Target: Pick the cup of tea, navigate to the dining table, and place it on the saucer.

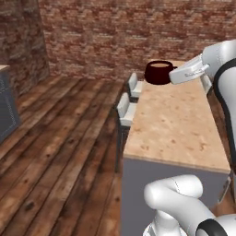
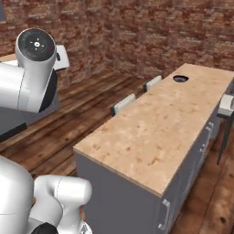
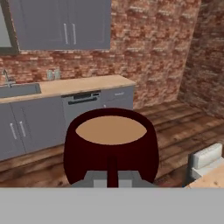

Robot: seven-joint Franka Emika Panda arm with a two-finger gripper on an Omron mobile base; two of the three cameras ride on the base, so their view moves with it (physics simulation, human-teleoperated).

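Cup (image 1: 159,72) is up in the air, held by the end effector (image 1: 177,73), which is clamped tight on its little handle. In the left base view it's a squat maroon thing hanging well short of the far end of the worktop (image 1: 177,124), on the left edge side, clear of the surface, with the white hand reaching in from the right. From the hand view the cup (image 3: 110,146) sits dead centre right in front of the camera, tea surface (image 3: 111,130) light brown and looking level, handle pointing back toward the fingertips (image 3: 124,179) pinching it at the bottom. The saucer (image 2: 180,78) shows in the right base view as a small dark dish near the far end of the long wood-grain worktop (image 2: 155,132), close to its left edge. The cup is still well away from it. Two pale stools (image 1: 125,109) are tucked against the left side of the worktop, one behind the other, and another pale seat (image 2: 226,105) peeks in on the right side. Around all that is dark plank floor (image 1: 60,138) and a brick wall (image 1: 115,32). The hand view also looks across to grey cabinets (image 3: 52,118) with a wood top, a sink (image 3: 17,89) on the left and wall cupboards (image 3: 61,24) above.
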